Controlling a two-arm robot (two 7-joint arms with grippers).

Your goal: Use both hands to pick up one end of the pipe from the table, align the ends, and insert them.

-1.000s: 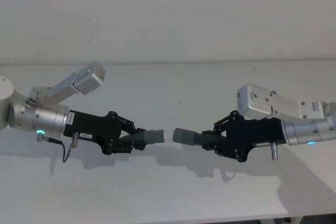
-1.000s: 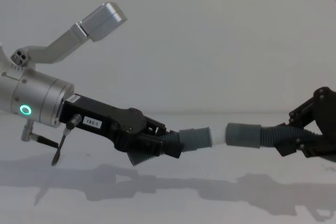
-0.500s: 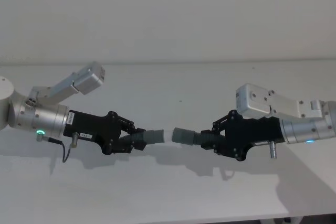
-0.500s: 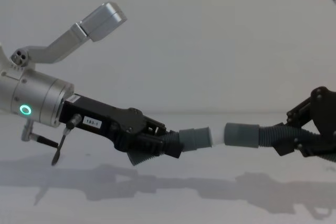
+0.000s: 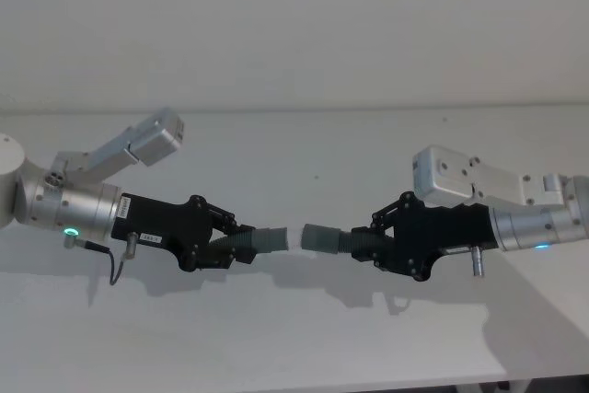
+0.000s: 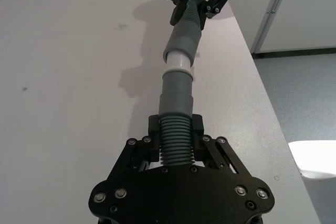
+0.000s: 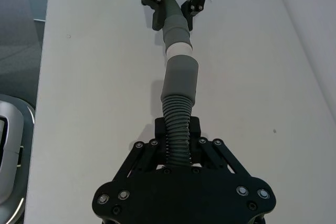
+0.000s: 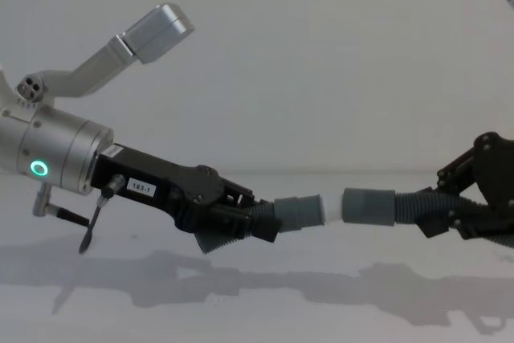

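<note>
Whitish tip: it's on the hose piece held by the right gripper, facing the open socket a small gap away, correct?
Not quite. The whitish tip is on the piece held by the left gripper, as the chest view shows; the socket is on the right gripper's piece, a small gap away.

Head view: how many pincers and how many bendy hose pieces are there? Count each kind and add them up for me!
Black pincers: 2, the left pincer and the right pincer.
Hose pieces: 2, the left hose piece with a whitish tip and the right hose piece with an open socket.
Total: 4.
</note>
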